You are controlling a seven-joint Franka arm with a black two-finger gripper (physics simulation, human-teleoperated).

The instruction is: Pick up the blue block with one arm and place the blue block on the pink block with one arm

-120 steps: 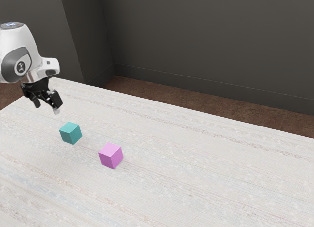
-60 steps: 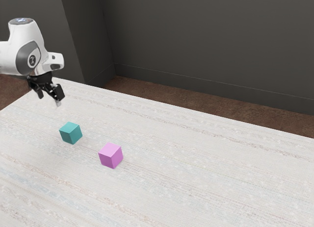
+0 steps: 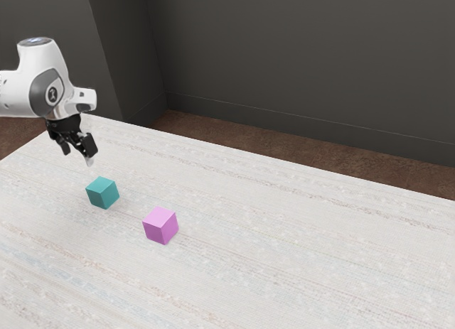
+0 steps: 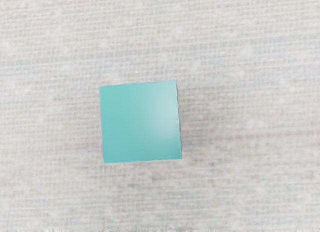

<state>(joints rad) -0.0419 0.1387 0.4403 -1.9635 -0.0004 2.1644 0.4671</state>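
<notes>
While the claw [image 3: 78,150] hangs in the air with its fingers spread and nothing between them, the blue block [image 3: 102,192] sits on the worktop [image 3: 298,229] below it, near the edge at the exterior view's left. The pink block [image 3: 160,225] rests near it, apart, toward the exterior view's right.

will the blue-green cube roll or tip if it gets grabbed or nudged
The small blue-green cube sits flat on the pale table, so it probably won't roll. Its flat parallel sides should suit a squeeze without tipping. It looks rigid and smooth, so it might slip if gripped lightly.
</notes>
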